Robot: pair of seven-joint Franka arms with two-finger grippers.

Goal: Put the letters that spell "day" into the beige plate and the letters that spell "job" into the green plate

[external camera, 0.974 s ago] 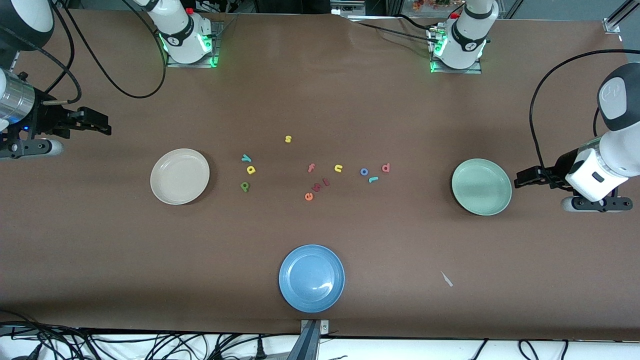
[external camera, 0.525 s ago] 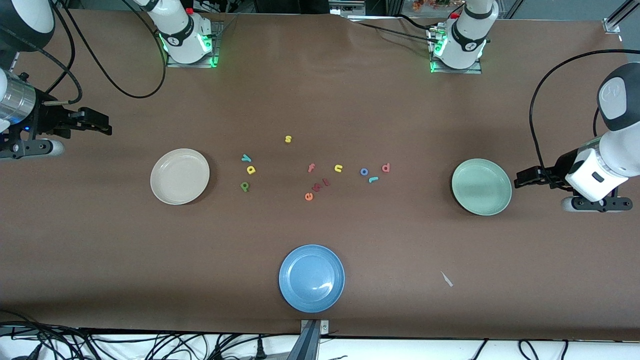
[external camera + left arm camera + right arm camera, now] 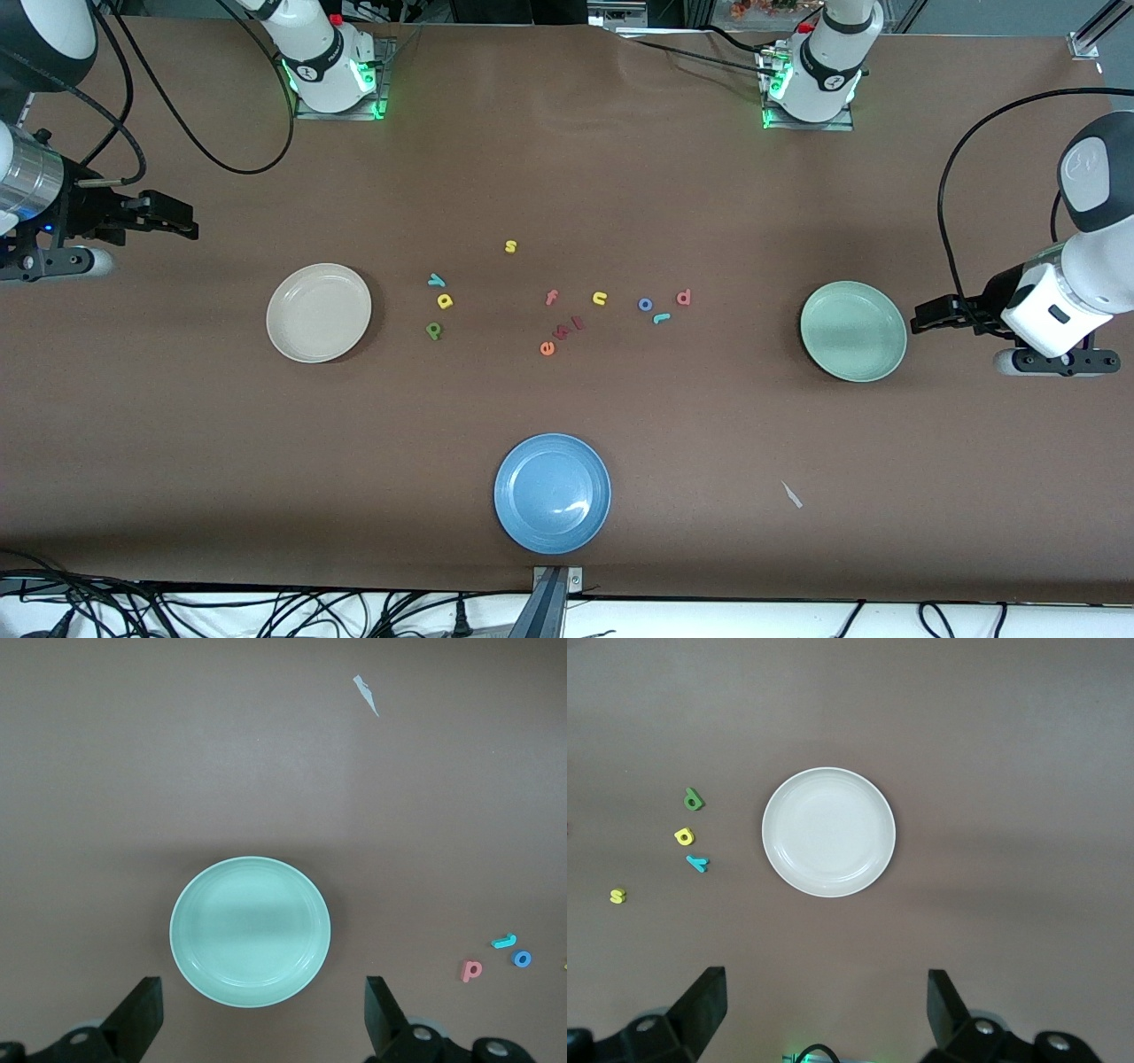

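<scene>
Plates are sitting empty: beige plate [image 3: 319,313] toward the right arm's end, green plate [image 3: 853,331] toward the left's. Both grippers, right gripper [image 3: 168,218] and left gripper [image 3: 930,316], are hanging spread, holding nothing. Likely nearest the right one, "day" letters [image 3: 438,304] are lying beside beige; "job" letters [image 3: 664,307] are lying toward green.

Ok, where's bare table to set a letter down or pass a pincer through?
Bare: the stretch between the blue plate and the beige plate, and between blue plate and green plate. Crowded: the letter row, from the green d to the salmon b.
</scene>
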